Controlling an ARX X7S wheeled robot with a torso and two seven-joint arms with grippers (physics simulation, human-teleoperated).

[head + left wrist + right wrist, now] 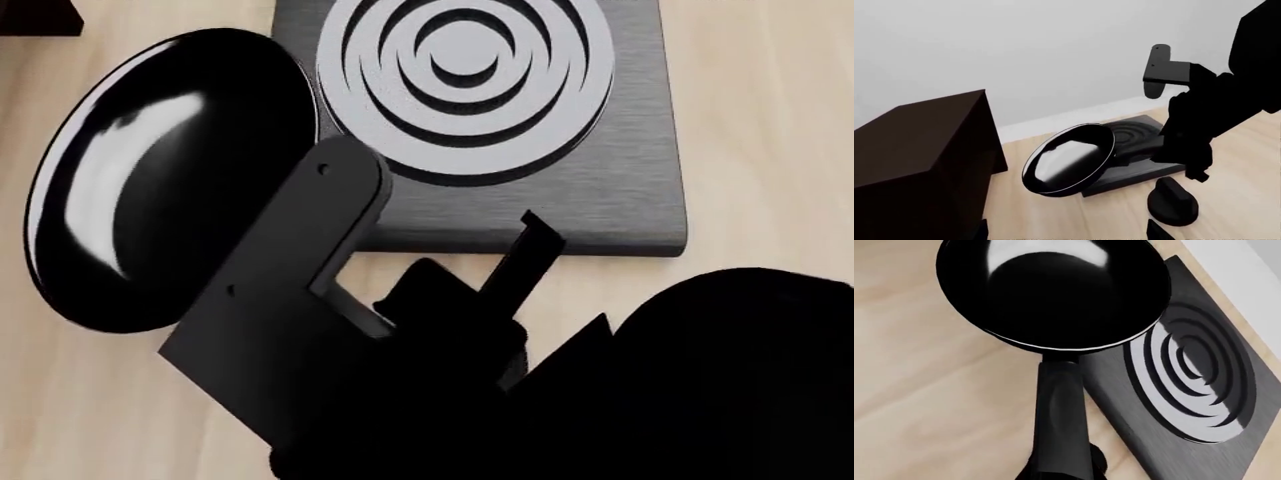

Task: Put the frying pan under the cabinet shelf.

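Pale wooden floor or worktop (1247, 150) under a plain white wall forms the setting. Right gripper (1061, 467): closed on the handle (1062, 410) of the frying pan (1069, 159), judging by the right wrist view, where the handle runs straight out from the camera and the pan hangs just beyond it; the fingertips themselves are not visible, so the grip is inferred. The pan appears lifted and tilted, its bowl facing partly sideways, held just beside and partly over the edge of the square burner plate (534, 130). The pan is empty; only reflections show in its glossy bowl. Further out, on the side away from the burner plate, stands the dark brown cabinet shelf (917, 155), well apart from the pan; its underside or opening is not visible. Left gripper (1167, 205): only dark parts show in the left wrist view, and its state cannot be told. Recommendation: level the pan, carry it low toward the cabinet, lead with the bowl, and keep the handle grip firm, since a long handle invites rotation.
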